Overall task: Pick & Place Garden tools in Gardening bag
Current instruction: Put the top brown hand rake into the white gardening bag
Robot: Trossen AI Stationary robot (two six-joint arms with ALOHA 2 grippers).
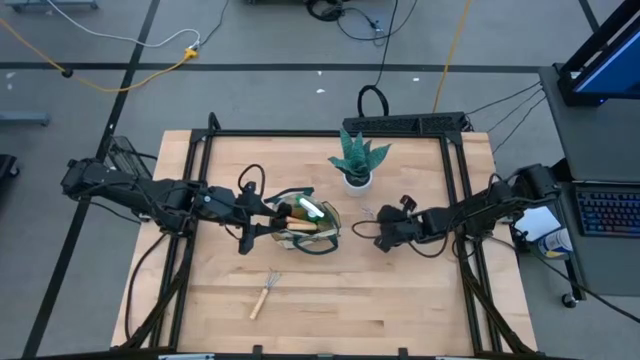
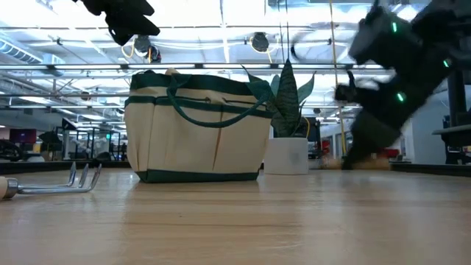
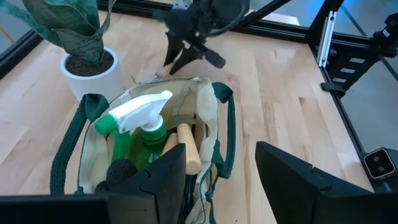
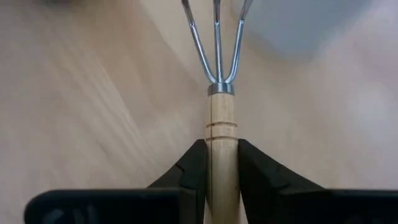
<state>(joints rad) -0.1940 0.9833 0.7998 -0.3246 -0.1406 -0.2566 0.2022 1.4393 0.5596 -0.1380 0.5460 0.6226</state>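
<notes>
The tan gardening bag (image 1: 308,228) with green trim stands on the table, and also shows in the low view (image 2: 199,125). It holds a green spray bottle (image 3: 140,127), two wooden handles (image 3: 186,146) and a dark thing. My left gripper (image 3: 217,180) is open just above the bag's left rim (image 1: 262,218). My right gripper (image 1: 385,232), right of the bag, is shut on a wooden-handled three-tined fork (image 4: 217,93). A small rake (image 1: 265,293) lies flat on the table nearer the front edge; it also shows in the low view (image 2: 51,184). My right gripper pinches the fork's wooden handle (image 4: 221,155) between its two fingers, a short way behind the metal collar. The fingers lie along the handle, and the tines point away past the fingertips, over the tabletop. Whether the fork rests on the table, I cannot tell.
A teal spiky plant in a white pot (image 1: 358,162) stands behind the bag and close to my right gripper. The black frame rails (image 1: 460,200) run along the table's sides. Bare wood lies in front of the bag around the rake.
</notes>
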